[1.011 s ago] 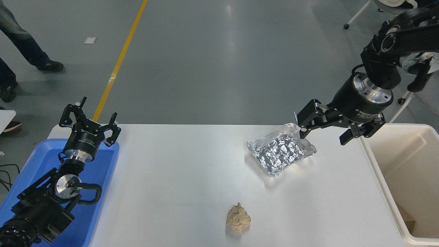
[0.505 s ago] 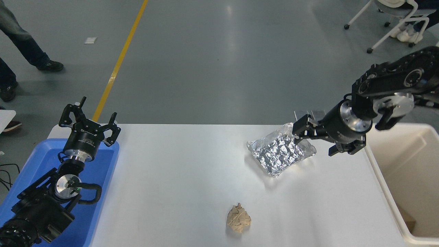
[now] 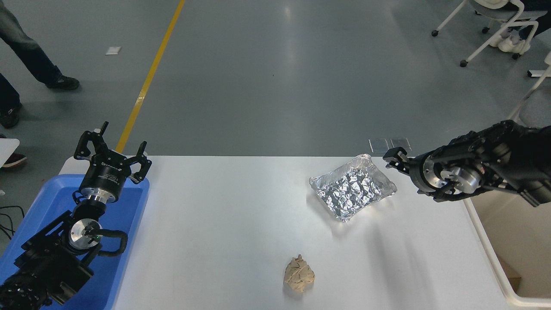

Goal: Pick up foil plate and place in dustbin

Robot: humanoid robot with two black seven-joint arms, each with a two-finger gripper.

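Note:
The foil plate (image 3: 353, 187) is a shiny crinkled silver tray lying on the white table (image 3: 224, 224), right of the middle near the far edge. My right gripper (image 3: 409, 176) is at a middle height over the table just right of the plate's right rim, pointing at it, open and empty; it does not touch the foil. The dustbin (image 3: 480, 228) is a cream-white deep bin at the table's right end, under my right arm. My left gripper (image 3: 112, 150) is parked open at the left.
A shallow blue tray (image 3: 129, 206) lies under the left arm at the table's left end. A crumpled tan paper ball (image 3: 299, 273) lies near the front edge. A person's legs (image 3: 26, 47) are at the top left; a wheeled chair (image 3: 495, 26) stands at the top right.
My right arm has dropped from high above the plate down to a middle height and shifted right, now beside the plate's right rim. The plate and left arm have not moved.

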